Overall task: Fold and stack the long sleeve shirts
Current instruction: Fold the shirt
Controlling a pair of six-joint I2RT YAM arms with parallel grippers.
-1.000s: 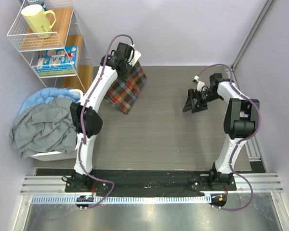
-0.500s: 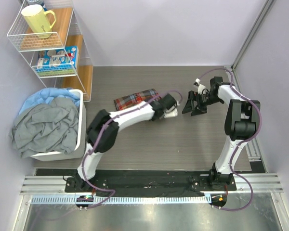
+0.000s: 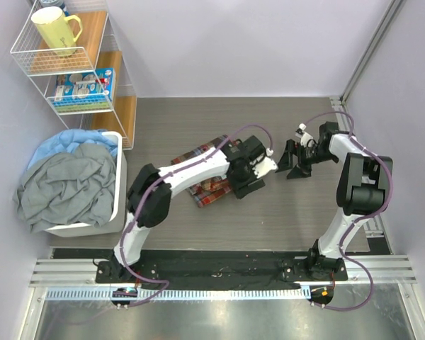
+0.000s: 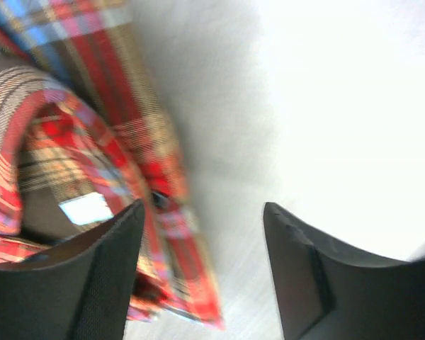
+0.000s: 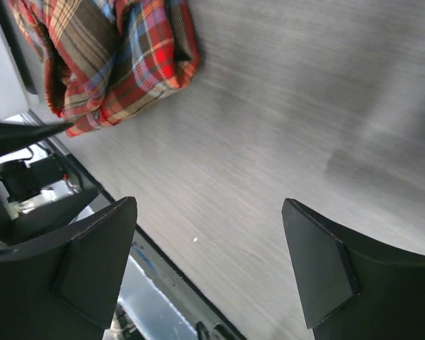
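The folded plaid long sleeve shirt (image 3: pixel 204 191) lies on the table's middle, partly under my left arm. My left gripper (image 3: pixel 246 185) sits at its right edge. In the left wrist view the shirt (image 4: pixel 71 163) fills the left side, blurred. Its hem runs past the left finger, and the left gripper (image 4: pixel 203 209) is open with nothing pinched. My right gripper (image 3: pixel 292 164) hovers open a little right of the left one. In the right wrist view the right gripper (image 5: pixel 209 205) has bare table between its fingers, and the shirt (image 5: pixel 120 57) lies at the top left.
A white basket (image 3: pixel 120 185) heaped with grey and blue laundry stands at the table's left edge. Behind it is a wire shelf (image 3: pixel 28 60) holding a yellow mug (image 3: pixel 55 30). Walls close the far and right sides, and a metal rail (image 3: pixel 219 273) runs along the near edge.
My left arm swung from the far left to the table's middle with the shirt, laid it down and opened its jaws. The right gripper drifted slightly right and stayed open.
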